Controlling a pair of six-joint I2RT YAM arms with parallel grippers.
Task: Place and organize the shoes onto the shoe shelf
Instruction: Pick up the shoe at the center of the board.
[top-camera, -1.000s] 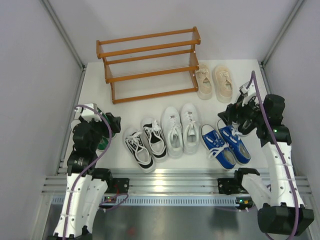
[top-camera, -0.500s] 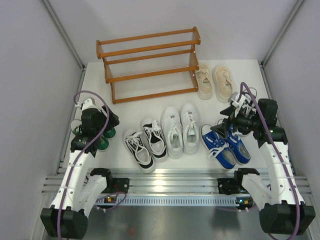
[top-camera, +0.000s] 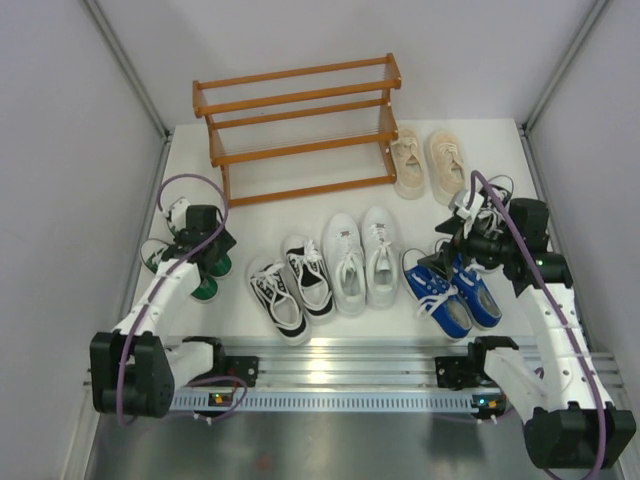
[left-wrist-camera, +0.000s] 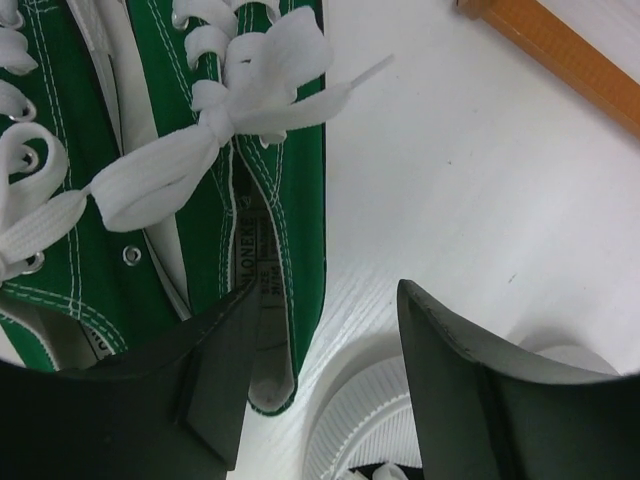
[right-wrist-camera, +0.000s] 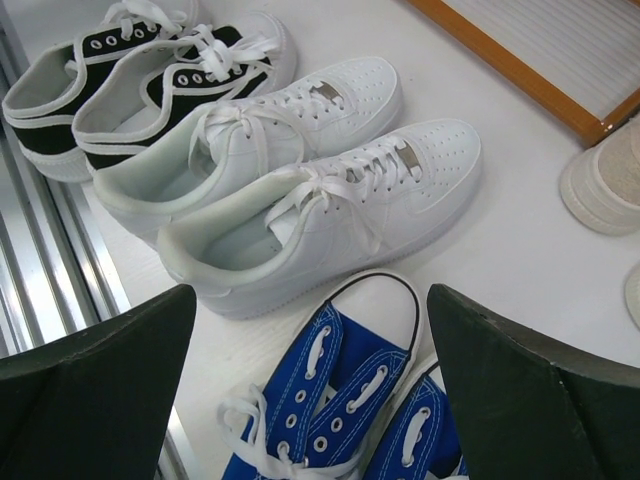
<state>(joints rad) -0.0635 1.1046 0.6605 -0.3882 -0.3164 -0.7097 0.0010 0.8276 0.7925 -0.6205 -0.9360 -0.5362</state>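
Observation:
The shoe shelf (top-camera: 295, 125) stands at the back and no shoes are on it. On the table lie the beige pair (top-camera: 430, 162), the white pair (top-camera: 360, 258), the black-and-white pair (top-camera: 290, 285), the blue pair (top-camera: 452, 290) and the green pair (top-camera: 190, 272). The black canvas pair is mostly hidden by my right arm. My left gripper (top-camera: 207, 252) is open low over a green shoe (left-wrist-camera: 200, 200), one finger above its heel opening. My right gripper (top-camera: 447, 250) is open wide above the blue shoes' white toes (right-wrist-camera: 310, 380), holding nothing.
A white ribbed rubber toe (left-wrist-camera: 375, 415) lies between the left fingers; whose shoe it is I cannot tell. The shelf's foot shows in both wrist views (left-wrist-camera: 560, 60) (right-wrist-camera: 520, 70). Grey walls close both sides. A metal rail (top-camera: 320, 355) runs along the near edge.
The left arm has stretched forward and lowered its gripper onto the green pair. The right gripper has moved a little left, over the blue shoes' toes.

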